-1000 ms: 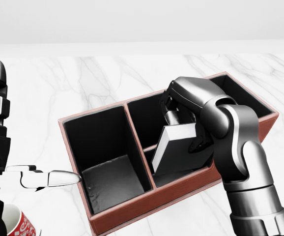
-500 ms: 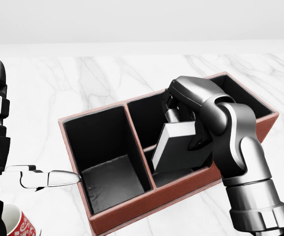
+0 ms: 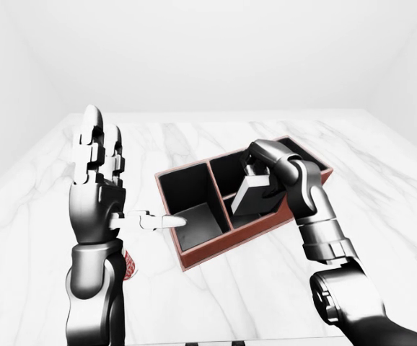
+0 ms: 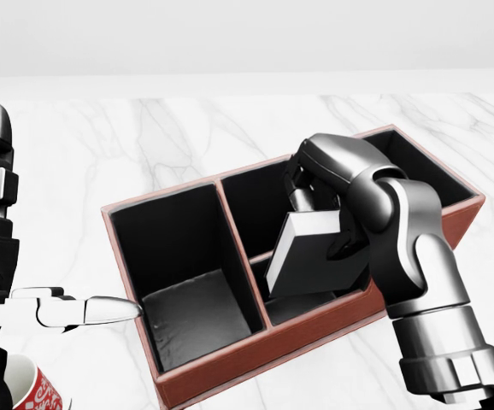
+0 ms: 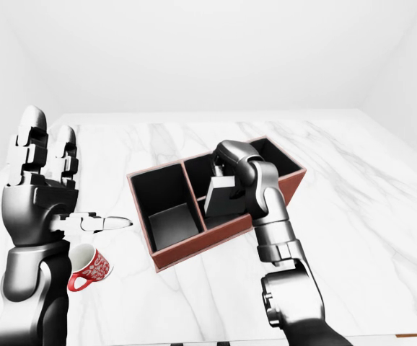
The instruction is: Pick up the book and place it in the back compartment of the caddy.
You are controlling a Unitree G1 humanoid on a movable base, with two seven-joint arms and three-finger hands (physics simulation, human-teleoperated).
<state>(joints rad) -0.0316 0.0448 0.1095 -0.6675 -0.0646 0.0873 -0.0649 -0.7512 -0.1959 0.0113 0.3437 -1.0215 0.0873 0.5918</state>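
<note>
The red-brown caddy point(image 4: 230, 360) with black compartments lies on the white marble table point(image 4: 144, 145). My right hand point(image 4: 315, 213) is shut on the grey book point(image 4: 311, 260). It holds the book tilted, its lower edge dipping into the caddy's middle section, near the divider that splits that section. Which middle compartment the lower edge is in, I cannot tell. My left hand point(image 3: 107, 180) is open and empty, fingers raised, to the left of the caddy. Its thumb point(image 4: 102, 309) points at the caddy's left wall, just short of it.
A red mug point(image 5: 89, 265) with white marks lies on its side on the table below my left hand, at the bottom left of the head view. The caddy's large left compartment point(image 4: 191, 316) and its right compartment point(image 4: 422, 175) hold nothing.
My right hand has shifted very slightly with the book, which stands a little higher over the middle section. The left hand and the caddy have not moved.
</note>
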